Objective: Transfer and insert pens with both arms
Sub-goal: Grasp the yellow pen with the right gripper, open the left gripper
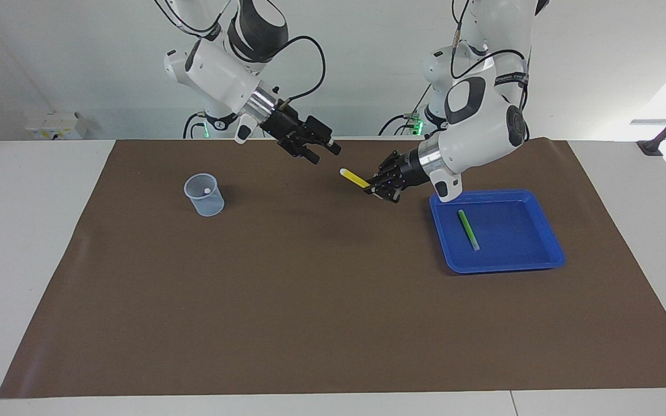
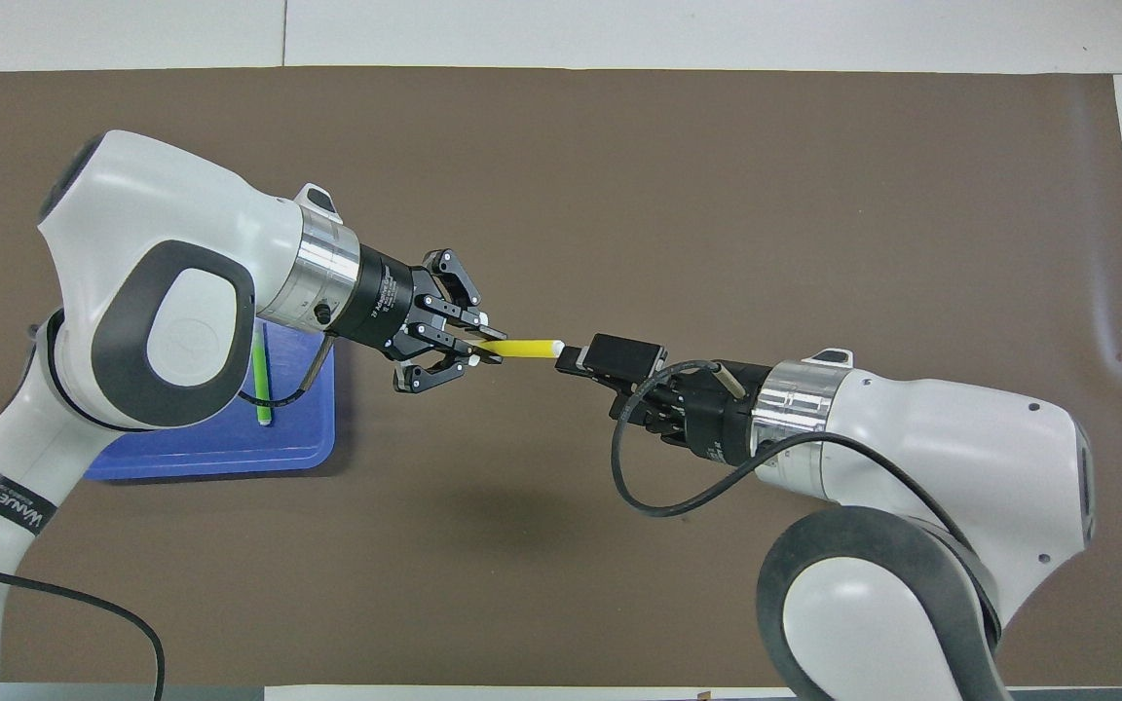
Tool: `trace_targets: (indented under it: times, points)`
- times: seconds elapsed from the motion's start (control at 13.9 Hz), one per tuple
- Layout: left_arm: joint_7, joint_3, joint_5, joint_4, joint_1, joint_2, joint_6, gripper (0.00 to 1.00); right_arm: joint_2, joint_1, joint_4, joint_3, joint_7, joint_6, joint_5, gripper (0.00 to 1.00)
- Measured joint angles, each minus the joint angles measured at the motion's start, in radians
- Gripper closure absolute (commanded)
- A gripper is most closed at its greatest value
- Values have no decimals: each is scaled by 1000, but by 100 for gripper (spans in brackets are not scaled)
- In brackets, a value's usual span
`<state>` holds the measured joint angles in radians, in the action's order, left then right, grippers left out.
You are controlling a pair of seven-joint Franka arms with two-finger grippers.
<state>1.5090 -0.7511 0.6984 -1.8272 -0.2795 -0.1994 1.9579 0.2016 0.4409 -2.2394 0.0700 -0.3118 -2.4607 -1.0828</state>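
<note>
My left gripper (image 1: 374, 188) is shut on the yellow pen (image 1: 355, 178) and holds it in the air over the mat's middle, pale cap end pointing at my right gripper (image 1: 324, 153). The right gripper is open, raised, a short gap from the cap. In the overhead view the left gripper (image 2: 478, 349) holds the yellow pen (image 2: 522, 347) level, its cap just short of the right gripper (image 2: 571, 358). The green pen (image 1: 468, 229) lies in the blue tray (image 1: 503, 267); it also shows in the overhead view (image 2: 261, 385). No purple pen shows as such.
A clear plastic cup (image 1: 204, 195) stands on the brown mat (image 1: 310, 300) toward the right arm's end; a small pale round tip shows inside it. The blue tray (image 2: 230, 453) sits toward the left arm's end, partly under the left arm. A slimmer arm's green base light (image 1: 420, 122) shows at the robots' edge.
</note>
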Motion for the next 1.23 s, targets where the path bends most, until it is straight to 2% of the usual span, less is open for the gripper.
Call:
trace_targets:
  times: [0.14,0.22,0.36,0.58,0.72,0.94,1.23]
  points:
    - [0,-11,82,-43,11,18,46,100,0,8,-3,0,0,-14,-1,10]
    - [1,-14,115,-67,23,30,69,100,0,8,-3,0,0,-14,-1,18]
    - [2,-14,151,-99,36,51,95,100,0,8,-3,0,3,-15,-1,25]
    - [6,-12,155,-106,35,60,97,100,0,7,-3,-1,26,-16,-1,26]
    - [6,-11,155,-107,34,60,97,100,0,6,-3,-3,39,-17,-1,35]
    - [6,-11,156,-107,35,60,97,100,-1,5,-4,-5,43,-39,-1,42]
    - [6,-11,156,-107,35,60,97,100,-17,5,-9,-5,45,-75,-1,43]
